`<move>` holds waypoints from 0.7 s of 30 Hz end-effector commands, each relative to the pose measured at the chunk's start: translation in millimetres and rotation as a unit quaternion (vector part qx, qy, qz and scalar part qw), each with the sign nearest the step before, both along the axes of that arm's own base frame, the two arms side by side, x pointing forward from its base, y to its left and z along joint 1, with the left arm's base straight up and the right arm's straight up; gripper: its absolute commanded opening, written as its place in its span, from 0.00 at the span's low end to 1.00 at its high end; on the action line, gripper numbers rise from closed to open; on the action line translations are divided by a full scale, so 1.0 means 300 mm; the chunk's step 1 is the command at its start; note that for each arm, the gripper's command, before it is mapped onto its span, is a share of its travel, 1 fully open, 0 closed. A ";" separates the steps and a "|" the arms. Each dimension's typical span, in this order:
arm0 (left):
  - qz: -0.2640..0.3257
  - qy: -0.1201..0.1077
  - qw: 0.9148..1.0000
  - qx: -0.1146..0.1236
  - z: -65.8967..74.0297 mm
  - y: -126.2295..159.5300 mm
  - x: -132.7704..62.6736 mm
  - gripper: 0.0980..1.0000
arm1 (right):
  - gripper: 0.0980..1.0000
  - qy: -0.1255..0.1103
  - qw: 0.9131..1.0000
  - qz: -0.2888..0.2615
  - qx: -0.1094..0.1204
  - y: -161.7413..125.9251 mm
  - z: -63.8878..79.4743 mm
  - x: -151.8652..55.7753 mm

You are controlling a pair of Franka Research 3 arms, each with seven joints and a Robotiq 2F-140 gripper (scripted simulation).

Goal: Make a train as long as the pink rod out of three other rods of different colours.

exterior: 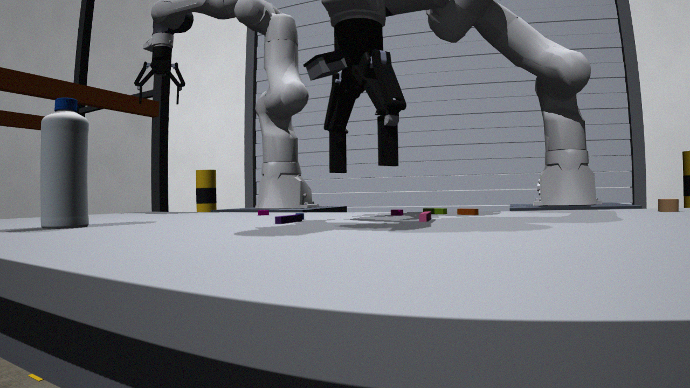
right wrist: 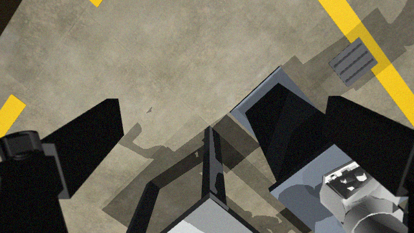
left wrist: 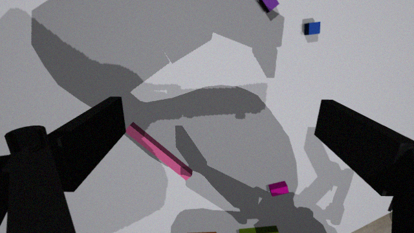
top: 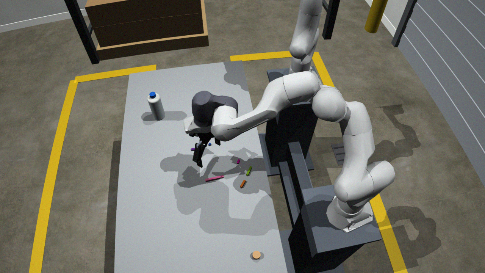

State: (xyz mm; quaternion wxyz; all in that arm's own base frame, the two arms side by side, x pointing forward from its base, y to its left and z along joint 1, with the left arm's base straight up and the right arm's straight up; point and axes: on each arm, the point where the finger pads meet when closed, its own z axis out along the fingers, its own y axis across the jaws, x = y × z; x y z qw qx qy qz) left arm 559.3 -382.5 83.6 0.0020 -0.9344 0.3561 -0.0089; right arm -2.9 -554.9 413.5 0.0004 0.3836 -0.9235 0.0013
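The pink rod point(top: 214, 178) point(exterior: 425, 216) point(left wrist: 158, 152) lies flat on the table. A magenta rod point(top: 238, 161) point(exterior: 397, 212) point(left wrist: 279, 189), the lime rod point(top: 249, 170) point(exterior: 440, 211) and the orange rod point(top: 242, 183) point(exterior: 467, 212) lie apart from one another near the robot-side edge. The purple rod point(top: 193, 149) point(exterior: 287, 219) point(left wrist: 271, 4) and short blue rod point(top: 210, 144) point(left wrist: 314, 28) lie beyond the left gripper. A second magenta rod point(exterior: 262, 212) is hidden in the top view. My left gripper point(exterior: 363, 168) point(left wrist: 220, 116) is open and empty above the rods. My right gripper point(exterior: 159, 102) point(right wrist: 222, 116) is open and empty, off the table.
A white bottle point(top: 157, 107) point(exterior: 64, 168) with a blue cap stands on the table point(top: 145, 217) point(exterior: 337, 270). A small tan cylinder point(top: 256, 254) point(exterior: 668, 205) stands near the table's robot-side edge, far from the rods. The left arm reaches over the table.
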 end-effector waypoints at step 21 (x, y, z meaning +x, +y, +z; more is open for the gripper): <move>0.209 0.008 0.978 -0.001 -0.006 -0.147 -0.036 1.00 | 1.00 0.000 1.000 -0.003 0.001 0.001 -0.002 0.002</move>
